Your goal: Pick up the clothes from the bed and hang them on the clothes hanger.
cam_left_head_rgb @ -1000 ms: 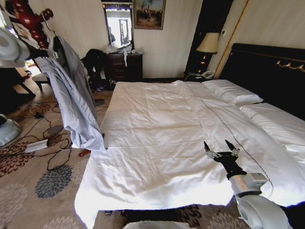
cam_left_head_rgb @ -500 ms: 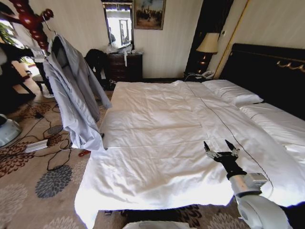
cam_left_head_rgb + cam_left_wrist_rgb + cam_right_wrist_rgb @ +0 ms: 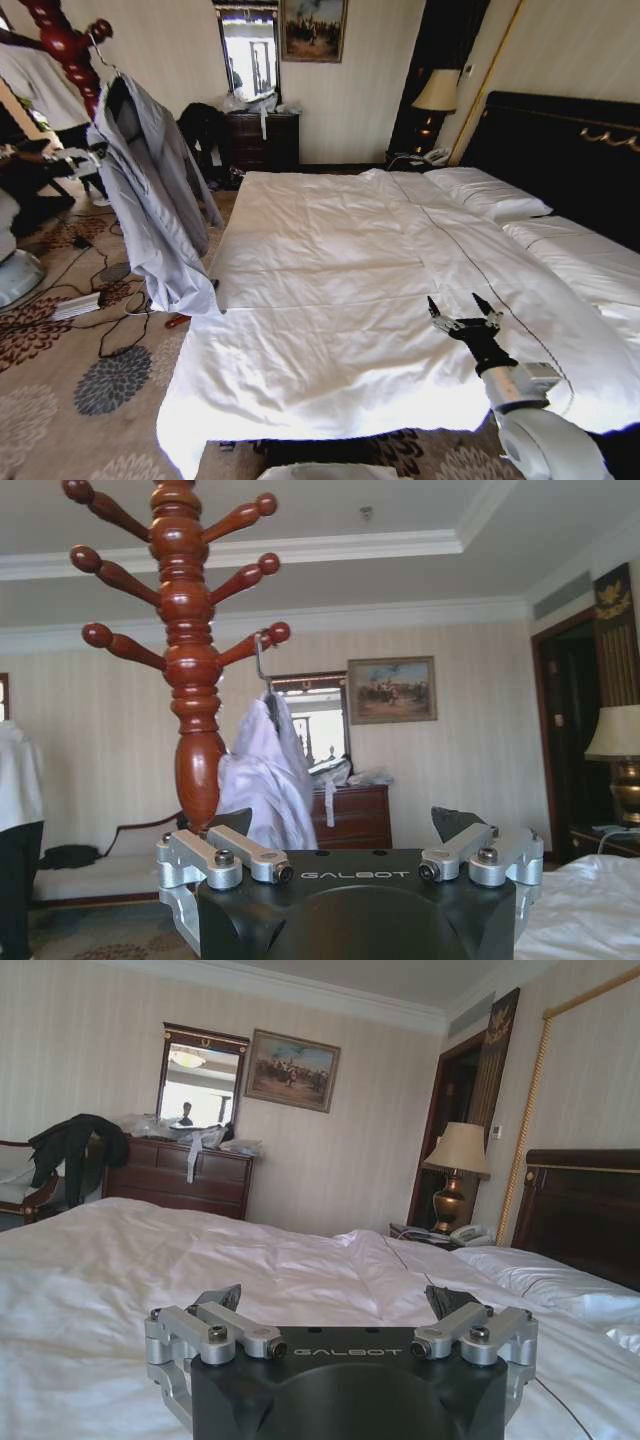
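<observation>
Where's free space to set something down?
The bed is bare sheet from pillows to foot; right gripper hovers over its near side. Crowded: floor by the hung shirt, with cables.

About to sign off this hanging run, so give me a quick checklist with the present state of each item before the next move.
1. Shirt off the bed: ok.
2. Hanger hook over a peg of the coat stand: ok.
3. Shirt sitting evenly on the hanger: cannot tell, the folds hide it.
4. Left gripper open, holding nothing, facing the stand: ok.
5. Right gripper open, above the bed: ok.
6. Hem off the floor: ok, it hangs by the bed's edge.
</observation>
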Motion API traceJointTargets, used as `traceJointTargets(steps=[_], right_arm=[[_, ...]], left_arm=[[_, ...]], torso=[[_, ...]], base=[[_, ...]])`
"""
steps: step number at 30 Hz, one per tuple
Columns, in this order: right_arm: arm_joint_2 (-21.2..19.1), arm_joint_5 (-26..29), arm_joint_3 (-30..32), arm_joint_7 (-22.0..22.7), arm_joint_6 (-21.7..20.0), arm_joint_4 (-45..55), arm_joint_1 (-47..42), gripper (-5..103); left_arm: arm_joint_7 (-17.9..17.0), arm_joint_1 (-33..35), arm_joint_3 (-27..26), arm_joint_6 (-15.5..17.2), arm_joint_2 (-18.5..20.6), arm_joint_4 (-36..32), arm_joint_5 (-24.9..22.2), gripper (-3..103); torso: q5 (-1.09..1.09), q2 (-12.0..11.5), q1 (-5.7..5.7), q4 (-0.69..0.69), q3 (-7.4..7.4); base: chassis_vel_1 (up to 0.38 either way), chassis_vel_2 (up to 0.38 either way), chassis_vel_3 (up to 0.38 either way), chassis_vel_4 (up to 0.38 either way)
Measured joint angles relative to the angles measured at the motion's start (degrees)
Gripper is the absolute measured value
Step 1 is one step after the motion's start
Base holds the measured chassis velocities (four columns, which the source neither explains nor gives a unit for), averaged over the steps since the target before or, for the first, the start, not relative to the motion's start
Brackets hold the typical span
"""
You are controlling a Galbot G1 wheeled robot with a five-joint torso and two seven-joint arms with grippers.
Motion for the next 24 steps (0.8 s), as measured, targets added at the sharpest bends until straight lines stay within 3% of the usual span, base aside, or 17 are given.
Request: traceJointTargets(steps=[2,3,5,7,8,11,12,16,20,24], right_arm=[[0.0,0.0,0.0,0.0,0.0,0.0,0.0,100],[0.0,0.0,0.0,0.0,0.0,0.0,0.0,100],[0.0,0.0,0.0,0.0,0.0,0.0,0.0,100],[0.0,0.0,0.0,0.0,0.0,0.0,0.0,100],[0.0,0.0,0.0,0.0,0.0,0.0,0.0,100],[0.0,0.0,0.0,0.0,0.0,0.0,0.0,100],[0.0,0.0,0.0,0.0,0.0,0.0,0.0,100],[0.0,0.0,0.0,0.0,0.0,0.0,0.0,100],[0.0,0.0,0.0,0.0,0.0,0.0,0.0,100],[0.0,0.0,0.0,0.0,0.0,0.0,0.0,100]], left_arm=[[1.9,2.8,0.1,-1.6,-5.2,-2.9,4.4,100],[1.9,2.8,0.1,-1.6,-5.2,-2.9,4.4,100],[4.9,5.9,0.8,-4.4,-11.7,-5.7,10.9,100],[7.7,8.7,3.1,-7.1,-18.6,-8.3,16.9,100],[7.7,8.7,3.1,-7.1,-18.6,-8.3,16.9,100],[10.7,10.2,8.3,-11.4,-26.8,-10.1,25.0,100],[10.7,10.2,8.3,-11.4,-26.8,-10.1,25.0,100],[13.1,10.8,13.7,-17.6,-35.5,-11.4,33.1,100],[14.2,11.4,16.9,-20.0,-39.8,-12.3,36.5,100],[16.0,12.9,24.1,-24.5,-45.0,-11.2,46.3,100]], torso=[[-0.01,0.0,0.00,0.02,0.00],[-0.01,0.0,0.00,0.02,0.00],[-0.01,0.0,0.00,0.03,0.00],[-0.01,0.0,0.00,0.03,0.00],[-0.01,0.0,0.00,0.03,0.00],[0.00,0.0,0.00,0.01,0.00],[0.00,0.0,0.00,0.01,0.00],[0.00,0.0,0.00,0.01,0.00],[0.01,0.0,0.01,0.02,0.00],[0.01,0.0,0.00,0.02,0.00]], base=[[0.000,0.000,0.000,0.000],[0.000,0.000,0.000,0.000],[0.000,0.000,0.000,0.000],[0.000,0.000,0.000,0.000],[0.000,0.000,0.000,0.000],[0.000,0.000,0.000,0.000],[0.000,0.000,0.000,0.000],[0.000,0.000,0.000,0.000],[0.000,0.000,0.000,0.000],[0.000,0.000,0.000,0.000]])
